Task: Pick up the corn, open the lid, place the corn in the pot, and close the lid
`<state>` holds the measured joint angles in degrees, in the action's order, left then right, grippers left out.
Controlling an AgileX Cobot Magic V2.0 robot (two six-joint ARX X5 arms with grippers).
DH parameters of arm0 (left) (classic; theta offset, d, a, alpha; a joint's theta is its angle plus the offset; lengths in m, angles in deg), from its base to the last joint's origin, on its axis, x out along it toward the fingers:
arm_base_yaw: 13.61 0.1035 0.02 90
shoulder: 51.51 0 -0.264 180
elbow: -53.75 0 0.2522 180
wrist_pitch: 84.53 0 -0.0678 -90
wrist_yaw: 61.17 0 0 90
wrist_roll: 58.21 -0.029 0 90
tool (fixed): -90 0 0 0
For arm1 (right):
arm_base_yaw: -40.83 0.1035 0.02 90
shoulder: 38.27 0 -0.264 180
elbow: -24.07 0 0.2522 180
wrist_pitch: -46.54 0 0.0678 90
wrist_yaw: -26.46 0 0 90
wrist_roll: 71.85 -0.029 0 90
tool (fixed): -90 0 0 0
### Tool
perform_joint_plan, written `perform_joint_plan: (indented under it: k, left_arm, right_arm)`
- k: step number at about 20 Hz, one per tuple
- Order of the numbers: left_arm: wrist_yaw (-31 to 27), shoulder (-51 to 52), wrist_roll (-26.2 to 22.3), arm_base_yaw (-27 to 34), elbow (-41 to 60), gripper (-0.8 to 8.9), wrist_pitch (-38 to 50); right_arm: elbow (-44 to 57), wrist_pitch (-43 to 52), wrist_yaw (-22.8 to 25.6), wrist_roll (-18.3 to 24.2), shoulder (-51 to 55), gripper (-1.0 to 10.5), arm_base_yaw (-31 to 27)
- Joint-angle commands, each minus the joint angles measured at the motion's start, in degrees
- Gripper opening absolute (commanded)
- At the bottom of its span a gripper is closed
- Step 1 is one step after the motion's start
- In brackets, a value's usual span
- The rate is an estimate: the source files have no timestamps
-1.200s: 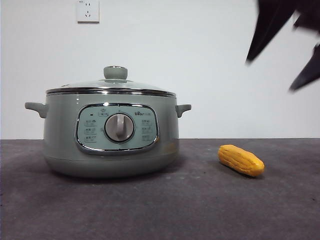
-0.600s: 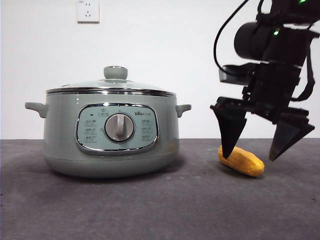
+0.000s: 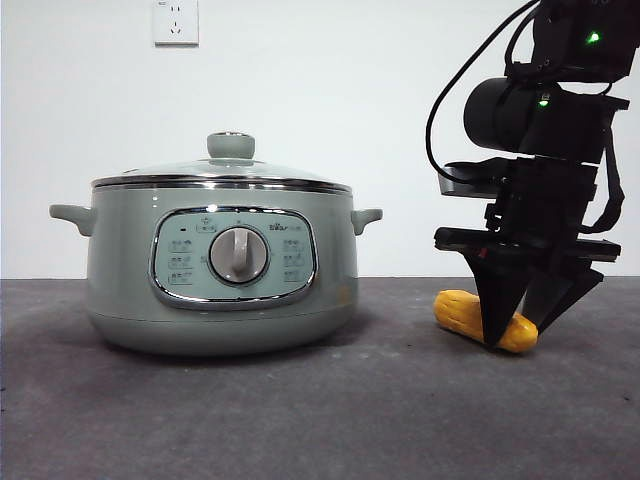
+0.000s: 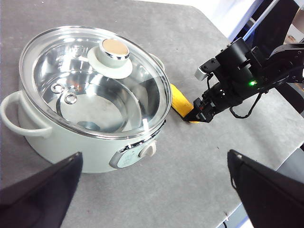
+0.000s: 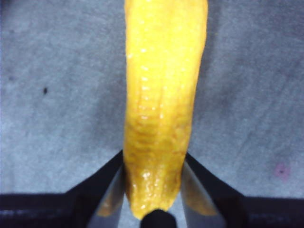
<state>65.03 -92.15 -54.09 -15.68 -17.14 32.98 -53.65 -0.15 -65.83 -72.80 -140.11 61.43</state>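
The corn [image 3: 457,309] lies on the grey table to the right of the pot [image 3: 120,290]. My right gripper [image 3: 513,335] has come down on the corn, and its jaws press it from both sides. In the right wrist view the corn [image 5: 161,95] sits between the right gripper [image 5: 153,190]. The lid [image 3: 220,172] rests shut on the pot. In the left wrist view the pot [image 4: 57,142], the lid [image 4: 95,80], the corn [image 4: 179,100] and the right gripper [image 4: 198,114] show from above. My left gripper [image 4: 154,156] is open and empty, raised off to the side of the pot.
A white wall with a socket [image 3: 176,22] stands behind the table. The table's edge [image 4: 223,38] runs close behind the right arm in the left wrist view.
The right arm came down from the top right corner to the corn. Its jaws were spread wide astride the corn half a second ago and have now closed in on it.
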Motion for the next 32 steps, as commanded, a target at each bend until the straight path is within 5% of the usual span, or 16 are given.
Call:
perform_joint_plan:
  k: [1, 11, 18, 22, 32]
  left_arm:
    - [0.2, -0.2, 0.1, -0.1, -0.2, 6.47, 0.8]
    - [-0.8, -11.5, -1.6, -4.0, -0.2, 6.47, 19.9]
    - [-17.9, -27.8, -9.6, -16.2, -4.4, 6.47, 30.8]
    - [-24.9, -36.7, -13.8, -19.9, -9.2, 6.47, 31.8]
    - [-25.7, -47.3, -13.8, -20.5, -11.7, 6.47, 35.1]
  right_arm:
    - [-0.1, -0.1, 0.1, -0.4, -0.1, -0.1, 0.1]
    - [-0.1, -9.2, -1.5, -0.4, 26.3, -0.1, 0.1]
    - [-0.2, -17.5, -4.5, -1.1, 45.7, -0.1, 0.1]
    - [-0.2, -22.3, -5.7, -2.0, 49.8, -0.1, 0.1]
    - [-0.2, -25.4, -5.9, -2.0, 50.5, -0.1, 0.1]
